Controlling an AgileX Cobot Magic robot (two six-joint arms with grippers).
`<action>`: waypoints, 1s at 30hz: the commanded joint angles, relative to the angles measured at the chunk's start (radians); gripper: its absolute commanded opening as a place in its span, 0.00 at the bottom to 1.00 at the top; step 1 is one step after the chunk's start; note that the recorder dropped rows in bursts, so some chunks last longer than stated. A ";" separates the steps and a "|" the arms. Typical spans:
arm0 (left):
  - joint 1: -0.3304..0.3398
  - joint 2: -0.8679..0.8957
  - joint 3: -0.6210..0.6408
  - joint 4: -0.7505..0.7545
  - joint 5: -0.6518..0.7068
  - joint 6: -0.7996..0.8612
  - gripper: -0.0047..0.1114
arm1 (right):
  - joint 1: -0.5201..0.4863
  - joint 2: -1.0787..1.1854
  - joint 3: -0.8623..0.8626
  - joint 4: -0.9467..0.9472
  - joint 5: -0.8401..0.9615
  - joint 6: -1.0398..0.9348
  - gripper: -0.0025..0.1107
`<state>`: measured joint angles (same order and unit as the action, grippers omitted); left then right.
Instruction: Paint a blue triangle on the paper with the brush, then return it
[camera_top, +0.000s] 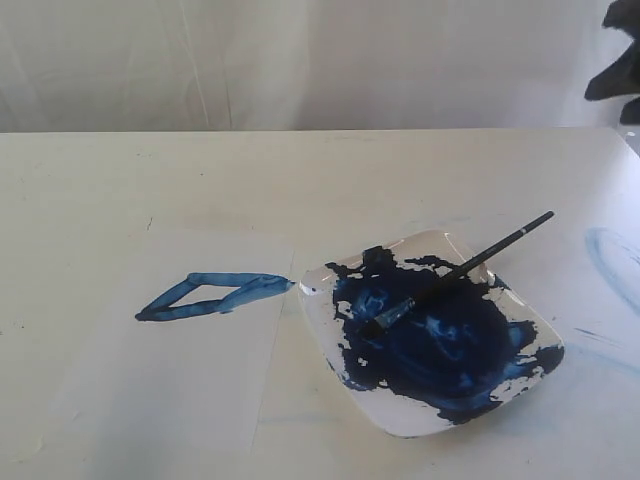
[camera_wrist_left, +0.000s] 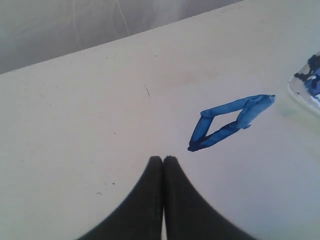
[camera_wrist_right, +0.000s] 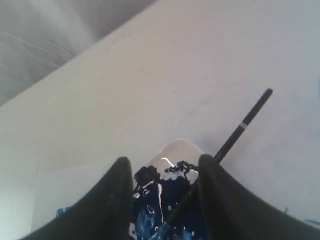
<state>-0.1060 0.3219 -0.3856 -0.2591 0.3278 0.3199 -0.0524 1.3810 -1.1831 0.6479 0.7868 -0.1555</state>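
The blue triangle is a thin streaky outline on the white paper, left of the plate. The brush lies loose across the white plate. Its bristles rest in the dark-blue paint and its black handle sticks out over the far right rim. My right gripper moves partly open, high up and off to the right of the plate, with the brush handle running past one finger and nothing held. My left gripper is shut and empty, over bare table near the triangle.
A dark part of the right arm shows at the upper right edge of the exterior view. A faint pale-blue smear marks the table right of the plate. A white curtain backs the table's far edge.
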 joint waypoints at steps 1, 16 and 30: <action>0.002 -0.006 0.007 -0.029 0.044 -0.146 0.04 | -0.006 -0.181 0.050 -0.012 -0.028 -0.122 0.27; 0.002 -0.006 0.007 -0.020 0.061 -0.164 0.04 | 0.030 -0.673 0.394 0.253 -0.109 -0.580 0.02; 0.027 -0.010 0.007 -0.021 0.061 -0.164 0.04 | 0.161 -0.681 0.407 0.215 -0.097 -0.625 0.02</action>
<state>-0.1011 0.3219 -0.3856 -0.2704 0.3838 0.1663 0.1047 0.7061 -0.7797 0.8669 0.6937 -0.7681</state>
